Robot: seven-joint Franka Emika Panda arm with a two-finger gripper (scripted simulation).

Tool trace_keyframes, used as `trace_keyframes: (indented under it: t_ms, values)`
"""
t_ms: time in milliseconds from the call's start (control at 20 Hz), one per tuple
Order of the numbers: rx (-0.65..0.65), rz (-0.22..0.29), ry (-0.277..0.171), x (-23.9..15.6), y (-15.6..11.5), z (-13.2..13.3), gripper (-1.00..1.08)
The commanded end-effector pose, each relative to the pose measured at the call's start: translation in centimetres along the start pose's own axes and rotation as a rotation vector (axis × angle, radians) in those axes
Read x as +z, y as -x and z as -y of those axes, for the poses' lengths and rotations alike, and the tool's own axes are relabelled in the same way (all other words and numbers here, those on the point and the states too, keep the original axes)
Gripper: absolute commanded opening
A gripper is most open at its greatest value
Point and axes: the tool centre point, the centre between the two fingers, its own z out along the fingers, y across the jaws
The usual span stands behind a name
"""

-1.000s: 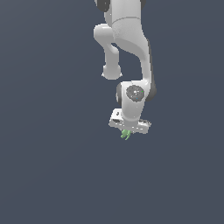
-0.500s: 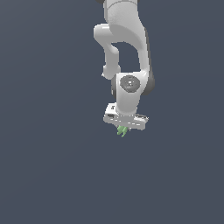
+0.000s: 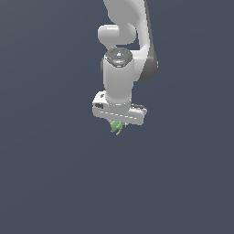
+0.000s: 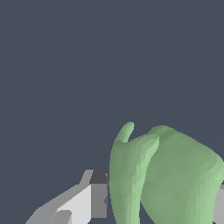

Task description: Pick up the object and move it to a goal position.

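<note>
The object [image 3: 116,127] is a small light-green lump with folded, leaf-like lobes. In the exterior view it hangs just under the white hand of the arm, held up off the dark surface. My gripper [image 3: 117,124] is shut on it; most of the fingers are hidden behind the hand's body. In the wrist view the object [image 4: 166,175] looms large between one dark-padded finger [image 4: 97,194] and the edge of the other finger [image 4: 220,205], pressed between them.
The white arm [image 3: 125,55] rises from the hand toward the exterior view's upper edge. Around and beneath it there is only a plain dark grey-blue surface [image 3: 50,173]; no goal marker shows.
The arm has carried the object upward and slightly toward the exterior view's left, with the hand turning a little. The grip on the object has held.
</note>
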Motion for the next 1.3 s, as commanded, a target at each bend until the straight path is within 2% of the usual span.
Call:
trace_keyframes:
  t_ms: [0,650,1250]
  values:
    - [0.000,0.000,0.000,-2.8,-0.6,-1.4,-1.00]
    - [0.000,0.000,0.000,-16.3,-3.8,-8.3,-1.00]
    - [-0.001,0.001,0.001,-24.8,-6.1,-12.5,-1.00]
